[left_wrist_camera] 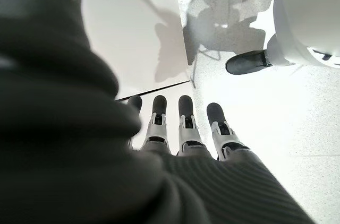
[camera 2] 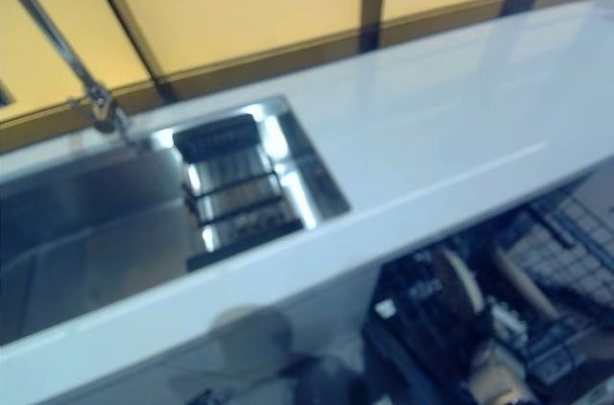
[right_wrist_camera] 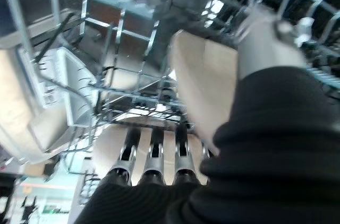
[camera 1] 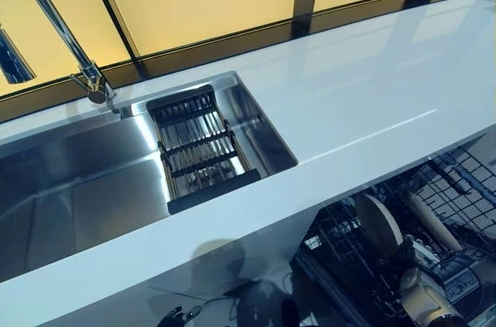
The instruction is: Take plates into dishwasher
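Note:
A beige plate (camera 1: 377, 222) stands on edge in the dishwasher's lower rack (camera 1: 465, 187), under the counter at the lower right. My right hand (camera 1: 407, 253) reaches down into the rack at this plate. In the right wrist view its fingers (right_wrist_camera: 154, 152) are straight and the blurred thumb (right_wrist_camera: 265, 35) is spread wide away from them, so the hand is open and no plate is pinched between them. My left hand (left_wrist_camera: 186, 128) hangs low beside the white cabinet front (left_wrist_camera: 133, 33), fingers straight and holding nothing.
A white counter (camera 1: 364, 87) runs across the view above the open dishwasher. A steel sink (camera 1: 70, 187) with a black drying rack (camera 1: 198, 149) and a tall tap (camera 1: 54, 17) sits at the left. More beige and white dishes (right_wrist_camera: 58, 91) stand among the rack wires.

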Tool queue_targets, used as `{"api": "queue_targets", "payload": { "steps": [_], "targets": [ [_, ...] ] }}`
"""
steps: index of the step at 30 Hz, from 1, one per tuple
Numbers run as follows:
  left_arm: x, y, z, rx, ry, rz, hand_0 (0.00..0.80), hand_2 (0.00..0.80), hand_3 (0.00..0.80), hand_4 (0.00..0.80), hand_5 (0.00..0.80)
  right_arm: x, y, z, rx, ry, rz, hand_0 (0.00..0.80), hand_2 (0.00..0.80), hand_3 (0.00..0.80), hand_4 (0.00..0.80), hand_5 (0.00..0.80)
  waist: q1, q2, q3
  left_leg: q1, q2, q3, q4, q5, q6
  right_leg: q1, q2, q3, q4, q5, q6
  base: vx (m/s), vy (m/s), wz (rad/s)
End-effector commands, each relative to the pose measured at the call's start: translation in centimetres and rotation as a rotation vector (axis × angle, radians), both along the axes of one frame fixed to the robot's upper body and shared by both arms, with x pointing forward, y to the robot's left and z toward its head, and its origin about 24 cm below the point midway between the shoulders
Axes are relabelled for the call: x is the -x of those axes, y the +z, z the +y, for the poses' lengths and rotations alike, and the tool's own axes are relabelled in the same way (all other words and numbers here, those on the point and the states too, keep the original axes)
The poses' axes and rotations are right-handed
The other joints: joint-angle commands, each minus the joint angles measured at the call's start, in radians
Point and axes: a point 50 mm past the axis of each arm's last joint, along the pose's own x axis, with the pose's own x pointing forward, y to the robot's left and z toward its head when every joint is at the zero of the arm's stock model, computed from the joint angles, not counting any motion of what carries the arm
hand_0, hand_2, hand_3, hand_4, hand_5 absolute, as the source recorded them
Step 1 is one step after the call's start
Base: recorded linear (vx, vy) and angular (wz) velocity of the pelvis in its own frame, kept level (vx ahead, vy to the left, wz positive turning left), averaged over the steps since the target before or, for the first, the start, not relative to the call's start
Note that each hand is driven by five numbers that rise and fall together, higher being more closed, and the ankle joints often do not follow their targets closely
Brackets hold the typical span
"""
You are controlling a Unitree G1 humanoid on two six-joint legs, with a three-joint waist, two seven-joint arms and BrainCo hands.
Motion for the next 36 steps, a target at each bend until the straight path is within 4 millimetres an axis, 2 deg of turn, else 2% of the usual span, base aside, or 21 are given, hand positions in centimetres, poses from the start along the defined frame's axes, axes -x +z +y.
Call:
{"api": "queue_targets", "payload": {
  "steps": [1,3,15,24,30,31,36],
  "targets": [
    [-1.7,0.8,1.7,-0.059,0.006,-0.039,0.000,0.000,0.000,0.000,0.000,-2.2,4.0,-1.1,0.012,0.020,-0.155,0.000,0.000,0.000,0.000,0.000,-0.003,-0.045,0.044,0.022,-0.021,-0.069,0.003,-0.087,0.059,0.052,0.013,-0.011,0.004,-0.082,0.055,0.000,0.000,0.00],
    [-1.5,0.8,2.1,-0.062,0.030,-0.040,0.000,0.000,0.000,0.000,0.000,-1.8,5.6,-2.0,0.032,0.034,-0.187,0.000,0.000,0.000,0.000,0.000,-0.019,-0.054,0.045,0.025,-0.019,-0.058,0.003,-0.089,0.060,0.053,0.016,-0.001,0.004,-0.081,0.057,0.000,0.000,0.00],
    [-1.1,0.9,3.3,-0.078,0.100,-0.037,0.000,0.000,0.000,0.000,0.000,-0.2,11.4,-5.7,0.137,0.046,-0.269,0.000,0.000,0.000,0.000,0.000,-0.059,-0.095,0.042,0.041,-0.011,-0.012,0.003,-0.101,0.062,0.056,0.027,0.030,0.004,-0.077,0.064,0.010,0.014,-0.05],
    [-1.1,1.2,4.6,-0.102,0.138,-0.030,0.000,0.000,0.000,0.000,0.000,1.5,15.3,-9.8,0.214,-0.091,-0.337,0.000,0.000,0.000,0.000,0.000,-0.079,-0.123,0.039,0.053,-0.004,0.008,0.003,-0.110,0.063,0.063,0.034,0.040,0.004,-0.074,0.070,0.002,0.005,-0.05],
    [-0.8,1.1,5.0,-0.114,0.160,-0.004,0.000,0.000,0.000,0.000,0.000,2.9,15.6,-12.1,0.199,-0.229,-0.377,0.000,0.000,0.000,0.000,0.000,-0.082,-0.129,0.026,0.059,-0.003,0.018,0.003,-0.114,0.063,0.067,0.036,0.041,0.004,-0.076,0.070,0.001,0.018,-0.01],
    [-0.7,1.1,5.0,-0.117,0.163,0.001,0.000,0.000,0.000,0.000,0.000,3.2,15.5,-12.5,0.197,-0.253,-0.376,0.000,0.000,0.000,0.000,0.000,-0.084,-0.125,0.024,0.067,-0.003,0.006,0.003,-0.127,0.062,0.076,0.034,0.037,0.004,-0.085,0.077,0.009,0.074,-0.05],
    [-0.3,1.0,5.4,-0.133,0.180,0.017,0.000,0.000,0.000,0.000,0.000,5.2,13.3,-14.6,0.174,-0.403,-0.317,0.000,0.000,0.000,0.000,0.000,-0.081,-0.128,0.017,0.072,-0.008,0.009,0.003,-0.130,0.066,0.085,0.028,0.029,0.004,-0.086,0.077,-0.028,0.075,-0.02]
  ]
}}
